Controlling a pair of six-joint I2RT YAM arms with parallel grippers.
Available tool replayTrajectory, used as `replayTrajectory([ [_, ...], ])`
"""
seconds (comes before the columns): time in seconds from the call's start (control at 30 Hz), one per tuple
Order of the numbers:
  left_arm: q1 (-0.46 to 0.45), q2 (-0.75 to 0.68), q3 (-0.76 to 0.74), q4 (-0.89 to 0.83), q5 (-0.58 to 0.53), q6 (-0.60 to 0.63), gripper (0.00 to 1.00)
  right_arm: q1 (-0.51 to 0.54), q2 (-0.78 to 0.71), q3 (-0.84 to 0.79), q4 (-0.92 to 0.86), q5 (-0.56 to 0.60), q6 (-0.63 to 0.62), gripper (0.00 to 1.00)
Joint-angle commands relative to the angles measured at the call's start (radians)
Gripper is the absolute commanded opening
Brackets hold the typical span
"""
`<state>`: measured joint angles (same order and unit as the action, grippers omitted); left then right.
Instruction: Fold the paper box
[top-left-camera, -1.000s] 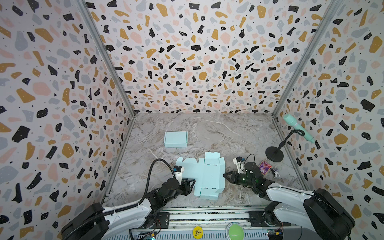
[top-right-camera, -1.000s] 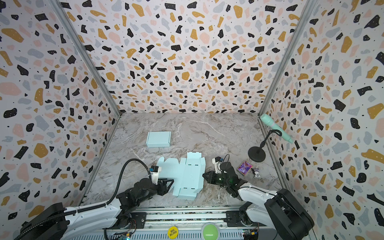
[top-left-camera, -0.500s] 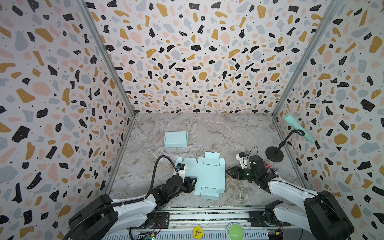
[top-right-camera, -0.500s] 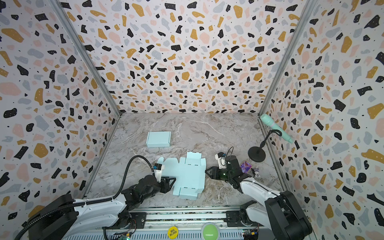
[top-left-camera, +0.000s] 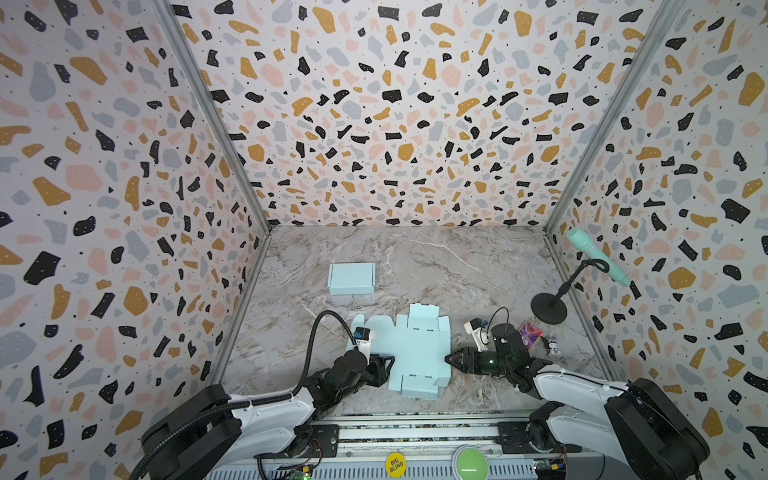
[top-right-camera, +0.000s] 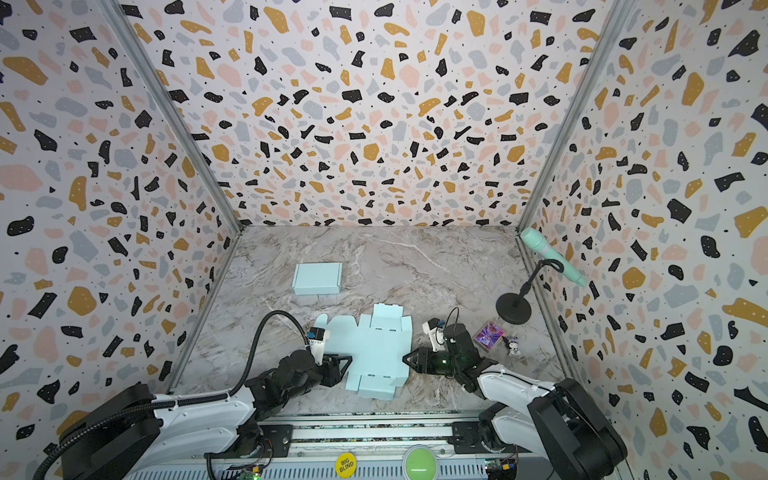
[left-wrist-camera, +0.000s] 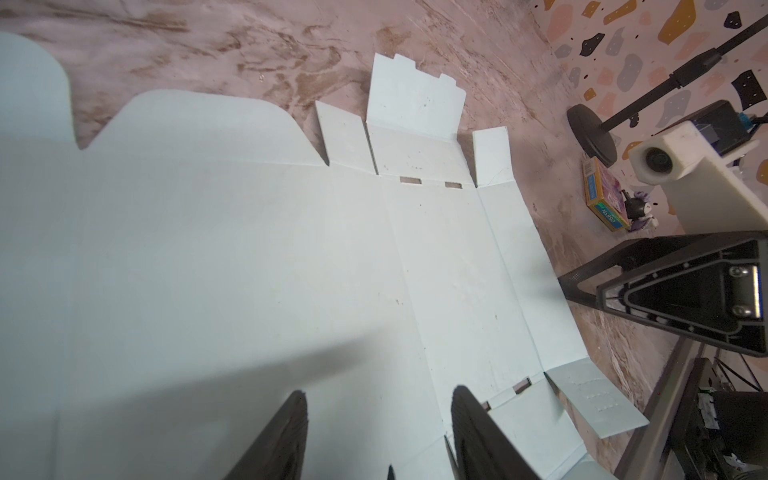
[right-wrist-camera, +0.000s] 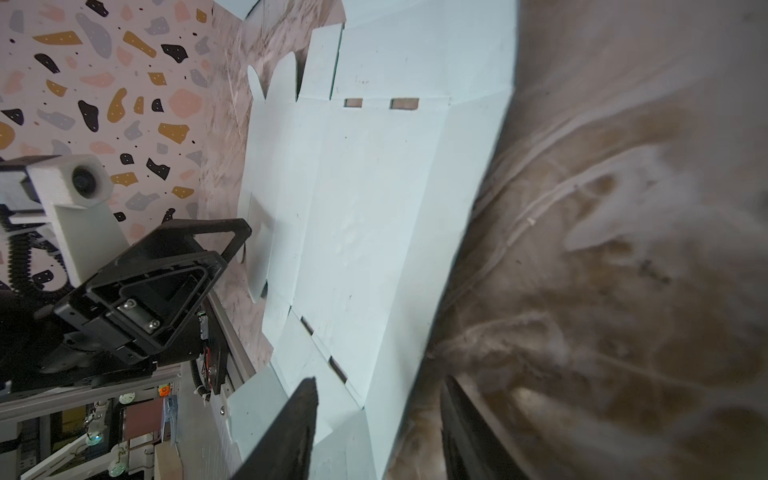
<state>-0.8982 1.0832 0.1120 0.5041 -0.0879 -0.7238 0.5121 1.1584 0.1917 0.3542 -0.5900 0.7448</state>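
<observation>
The paper box is a flat light-blue cut-out (top-left-camera: 417, 353) (top-right-camera: 376, 353), unfolded on the marble table near the front. My left gripper (top-left-camera: 388, 365) (top-right-camera: 347, 365) is at its left edge. In the left wrist view this gripper (left-wrist-camera: 380, 415) is open, both fingers hovering over the sheet (left-wrist-camera: 291, 249). My right gripper (top-left-camera: 449, 359) (top-right-camera: 406, 359) is at the sheet's right edge. In the right wrist view it (right-wrist-camera: 380, 415) is open, and the sheet's (right-wrist-camera: 365, 208) side panel edge runs between the spread fingers without being pinched.
A folded light-blue box (top-left-camera: 352, 277) (top-right-camera: 317, 277) sits further back on the left. At the right stand a microphone stand (top-left-camera: 548, 307) (top-right-camera: 513, 307), a small colourful card box (top-left-camera: 530, 334) (top-right-camera: 490, 336) and a tiny figurine (top-left-camera: 552, 347). Terrazzo walls enclose three sides.
My right gripper has gone from shut to open at the sheet's right edge. My left gripper stays open at the left edge. The sheet has not shifted.
</observation>
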Motion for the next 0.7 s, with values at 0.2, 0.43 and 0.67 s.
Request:
replayTrajectory([
  [0.2,-0.004,-0.005,-0.001,0.057,-0.001,-0.003,0.57,0.023,0.113,-0.011,0.185,-0.005,0.054,0.39],
  [0.43,-0.005,-0.005,-0.005,0.062,0.002,-0.003,0.57,0.036,0.139,-0.003,0.207,0.027,0.058,0.25],
  [0.67,-0.004,-0.009,-0.014,0.064,0.001,-0.003,0.57,0.036,0.147,0.046,0.101,0.072,-0.027,0.1],
])
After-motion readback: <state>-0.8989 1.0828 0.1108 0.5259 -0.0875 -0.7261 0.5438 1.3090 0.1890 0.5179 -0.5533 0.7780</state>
